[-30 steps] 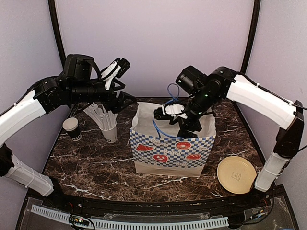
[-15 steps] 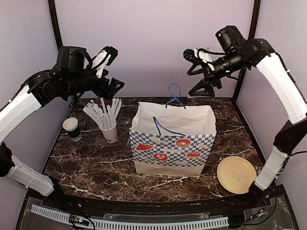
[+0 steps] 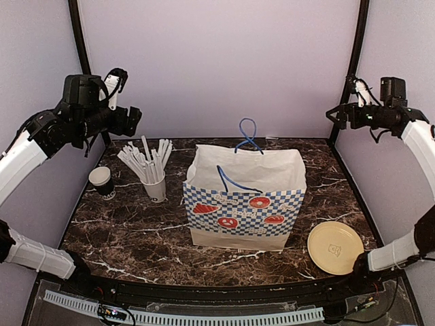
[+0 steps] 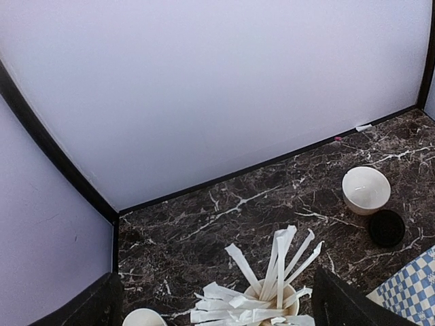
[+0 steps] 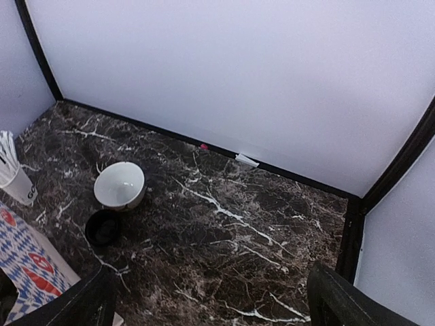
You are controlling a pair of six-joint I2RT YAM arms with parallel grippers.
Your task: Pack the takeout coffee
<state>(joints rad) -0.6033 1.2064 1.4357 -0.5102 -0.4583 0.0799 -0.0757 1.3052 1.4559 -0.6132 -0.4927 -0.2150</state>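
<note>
Left gripper (image 4: 216, 273) and right gripper (image 5: 211, 268) hang spread and empty, and that light, crushable black paper cup (image 3: 100, 180) likely wants a gentle mid-wall pinch.

A paper bag (image 3: 245, 204) with a blue-and-white check band and red food pictures stands upright and open in the middle of the dark marbled desk (image 3: 129, 231). One of its blue handles (image 3: 248, 136) rises at the back rim. To its left, apart from it, a white cup (image 3: 156, 189) holds a fan of white sticks (image 3: 146, 159), and a flat tan disc (image 3: 335, 248) lies near the front right corner. Behind the bag a white bowl (image 4: 366, 189) stands upright, and a small white scrap (image 5: 247, 160) lies at the foot of the back wall (image 5: 204, 61).
</note>
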